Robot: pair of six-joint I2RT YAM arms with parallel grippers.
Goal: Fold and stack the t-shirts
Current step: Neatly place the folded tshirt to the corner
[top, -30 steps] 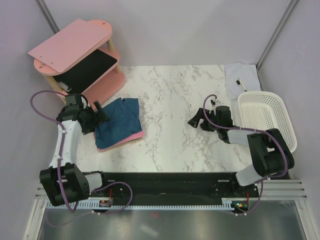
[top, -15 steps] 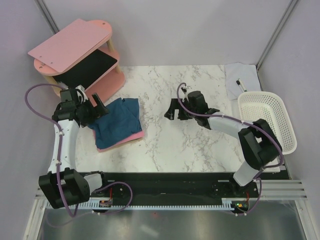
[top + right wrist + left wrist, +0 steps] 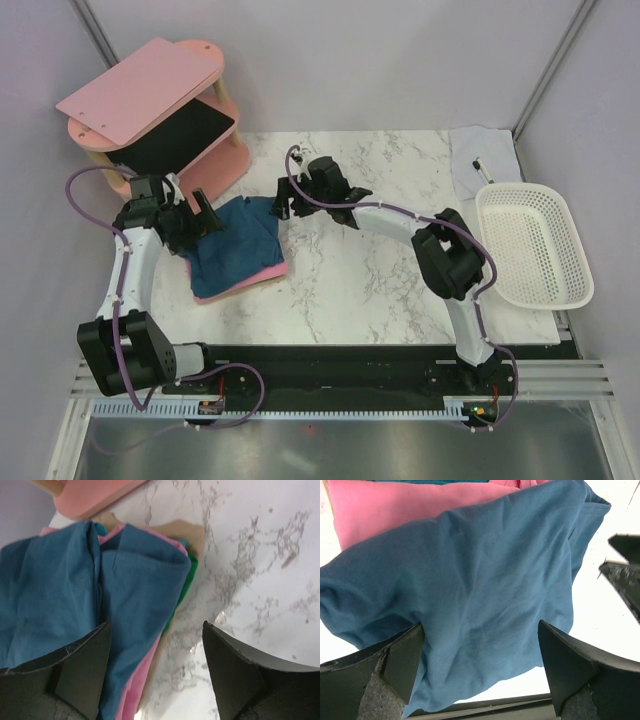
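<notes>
Cloth fills the space between both arms at the far left part of the desk [image 3: 360, 290]. The left end effector [image 3: 200, 215] stands released, its fingers [image 3: 395, 665] spread wide, at the left edge of the dark teal-blue t-shirt [image 3: 235, 242]. In the left wrist view the rumpled teal cloth lies under and ahead of the fingers and bulges up between them, but they do not pinch it. Beyond the teal cloth, farther from this end effector, a flat band of the pink t-shirt [image 3: 395, 505] shows.

The right arm reaches across the desk, and the right end effector [image 3: 283, 200] is at the opposite, far right corner of the same teal shirt. Its fingers are also apart and grasp nothing. From the right wrist view, the folded teal corner sits ahead and toward the left finger, while bare marble lies ahead of the right finger. Under that corner a pink edge, a thin green edge [image 3: 182, 592] and a tan edge [image 3: 192, 534] peek out in layers.

From above, the teal shirt lies crumpled on top of the pink one, whose near edge sticks out on the side toward the arm bases. Just behind the left end effector stands the pink shelf [image 3: 140, 90]. Well to the right of the right end effector are a white basket [image 3: 527, 187] and a small white cloth [image 3: 470, 145] with a pen [image 3: 483, 168].
</notes>
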